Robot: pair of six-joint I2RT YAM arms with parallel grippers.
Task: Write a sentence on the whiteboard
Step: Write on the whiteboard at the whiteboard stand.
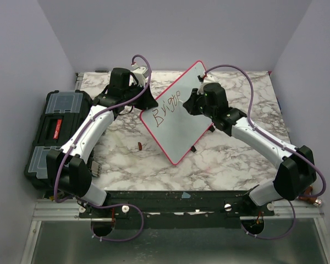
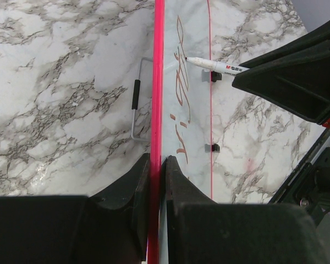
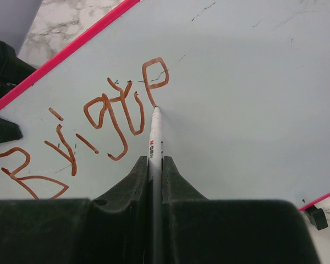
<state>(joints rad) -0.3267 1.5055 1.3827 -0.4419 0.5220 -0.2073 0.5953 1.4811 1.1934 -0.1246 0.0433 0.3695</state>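
Steadying for writing: whiteboard (image 1: 181, 124), stood tilted mid-surface on the marble table (image 1: 236, 159), is pinched by its pink frame (image 2: 158, 82) in the left gripper (image 2: 157, 165). White marker (image 3: 155, 129) is clamped in the right gripper (image 3: 155, 165), tip set against the unfinished sentence (image 3: 107, 118).

A white marble-patterned tabletop with grey veins (image 1: 236, 159) filled the middle of the overhead view, enclosed by plain pale lilac walls (image 1: 170, 27). At its left edge sat a black plastic toolbox (image 1: 58, 129) with clear-lidded compartments at both ends and a red label on top. A small reddish-brown cylinder (image 1: 139, 146), possibly a marker cap, lay on the marble near the left corner of the whiteboard (image 1: 179, 132), apart from it. In the left wrist view, a bent grey wire loop with a black sleeve (image 2: 135, 96) lay just beside the board's frame. A silver metal rail (image 1: 55, 209) ran along the near side.
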